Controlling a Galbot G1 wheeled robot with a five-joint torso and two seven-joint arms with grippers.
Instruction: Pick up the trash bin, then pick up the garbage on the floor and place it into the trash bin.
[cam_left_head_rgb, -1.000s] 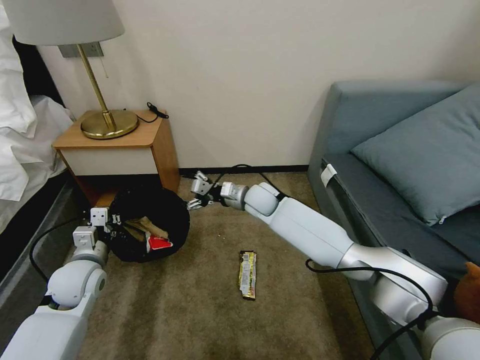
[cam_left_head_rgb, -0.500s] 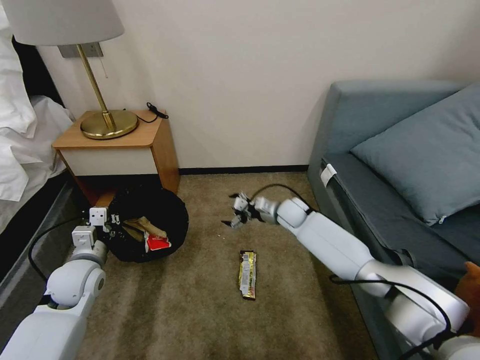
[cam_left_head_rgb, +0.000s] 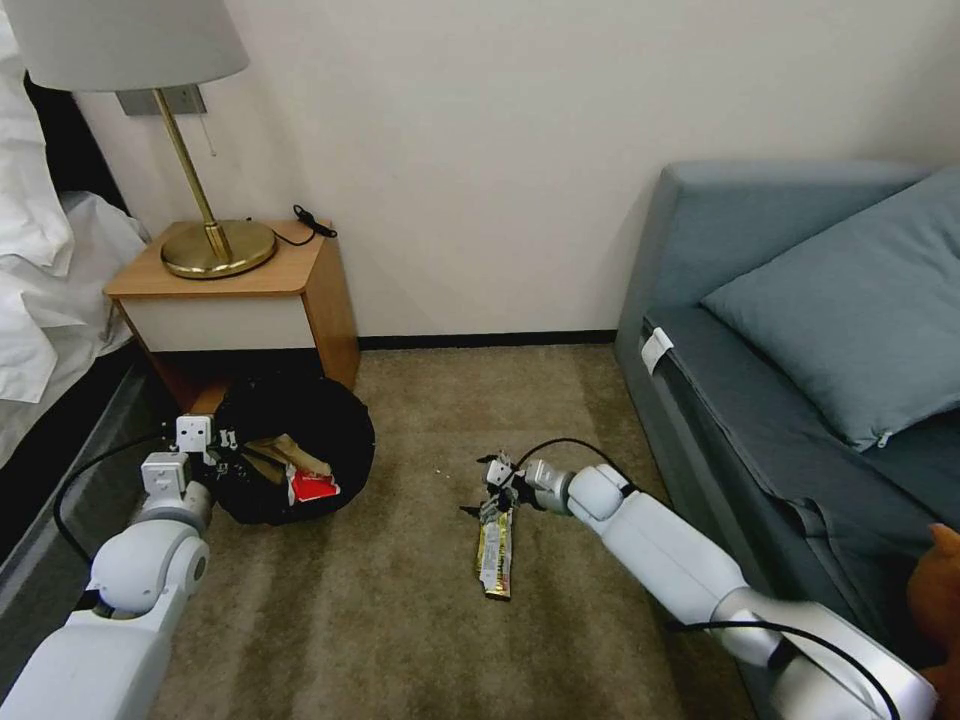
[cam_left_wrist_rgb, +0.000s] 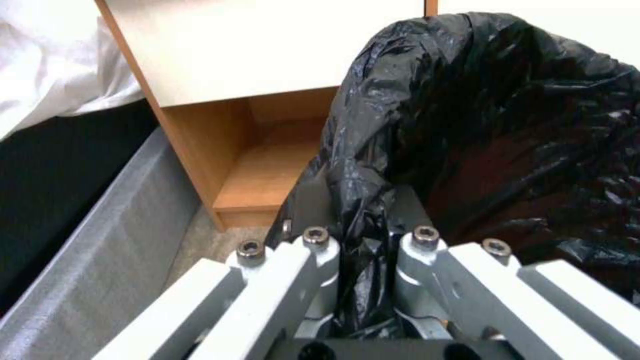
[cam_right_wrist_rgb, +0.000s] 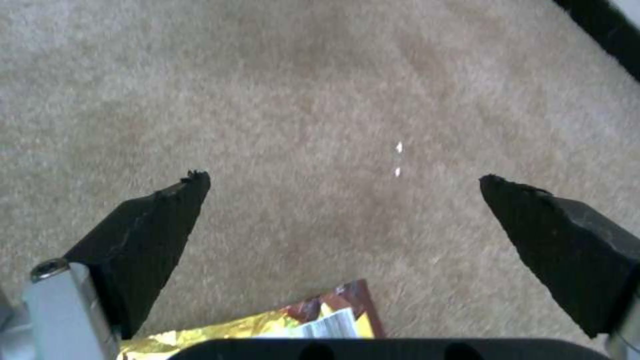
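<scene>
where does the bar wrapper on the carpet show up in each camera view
Head view: the bar wrapper lies lengthwise on the carpet, its far end under the open right hand.
Left wrist view: not in it; the left hand pinches the trash bin bag.
Right wrist view: its yellow end sits at the bottom edge.
Shared landmark: the carpet.

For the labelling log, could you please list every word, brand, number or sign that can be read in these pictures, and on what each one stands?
None can be read.
Bar wrapper on the carpet, under the open right gripper: white print panel, too blurred to read.
Red-and-white snack packet inside the trash bin, whose bag the left gripper pinches: print too small to read.
White tag on the sofa: blank or illegible.
</scene>
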